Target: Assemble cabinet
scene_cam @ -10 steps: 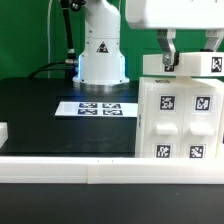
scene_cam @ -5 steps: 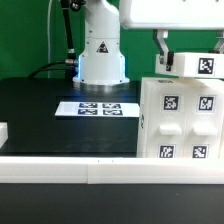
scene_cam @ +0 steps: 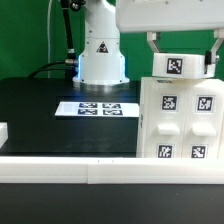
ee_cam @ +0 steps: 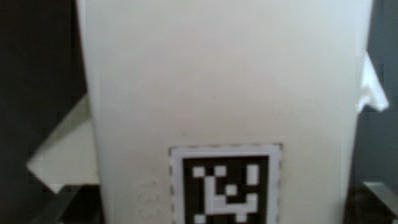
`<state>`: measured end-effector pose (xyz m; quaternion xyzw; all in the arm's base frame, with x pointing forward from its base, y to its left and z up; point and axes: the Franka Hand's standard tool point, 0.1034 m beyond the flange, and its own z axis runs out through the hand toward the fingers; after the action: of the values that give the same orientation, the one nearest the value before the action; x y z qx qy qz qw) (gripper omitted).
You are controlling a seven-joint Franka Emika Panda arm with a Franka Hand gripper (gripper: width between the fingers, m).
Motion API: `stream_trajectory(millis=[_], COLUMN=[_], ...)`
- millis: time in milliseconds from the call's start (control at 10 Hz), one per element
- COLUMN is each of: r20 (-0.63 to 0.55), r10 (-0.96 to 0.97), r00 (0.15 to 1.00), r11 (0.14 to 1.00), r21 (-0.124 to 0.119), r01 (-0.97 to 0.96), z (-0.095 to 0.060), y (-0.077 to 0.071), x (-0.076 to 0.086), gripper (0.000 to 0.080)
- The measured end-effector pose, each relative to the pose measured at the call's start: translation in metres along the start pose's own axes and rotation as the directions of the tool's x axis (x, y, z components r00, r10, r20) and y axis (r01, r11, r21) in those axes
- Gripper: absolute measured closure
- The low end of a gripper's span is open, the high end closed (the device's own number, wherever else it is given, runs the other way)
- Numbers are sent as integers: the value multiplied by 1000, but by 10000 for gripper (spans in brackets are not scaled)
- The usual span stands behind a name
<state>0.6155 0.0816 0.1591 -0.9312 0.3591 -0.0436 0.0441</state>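
The cabinet (scene_cam: 180,120), a large white box with tagged inset panels, stands at the exterior view's right on the black table. My gripper (scene_cam: 184,60) is just above its top and is shut on a tagged white block, one finger at each end of it. In the wrist view that white block (ee_cam: 214,90) fills most of the picture, with a tag near my gripper (ee_cam: 222,208). The fingertips show only as dark shapes at the block's sides. I cannot tell whether the block touches the cabinet's top.
The marker board (scene_cam: 97,107) lies on the black table (scene_cam: 50,120) in front of the arm's white base (scene_cam: 100,55). A small white part (scene_cam: 3,131) sits at the exterior view's left edge. A white rail (scene_cam: 90,172) runs along the front.
My gripper has turned and shifted toward the exterior view's left with the tagged block. A tag on the block has moved from the cabinet's right end to above its middle.
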Motion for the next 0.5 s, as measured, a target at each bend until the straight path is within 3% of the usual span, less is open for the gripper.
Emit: stream_trajectory(millis=[200, 500], r20=[-9, 1], r10=[260, 573], r00=[966, 819], r11=[966, 819], r21=[14, 25], r01=[-259, -573], z=[-1, -1], y=[-2, -4], x=[1, 1], gripper=[236, 236])
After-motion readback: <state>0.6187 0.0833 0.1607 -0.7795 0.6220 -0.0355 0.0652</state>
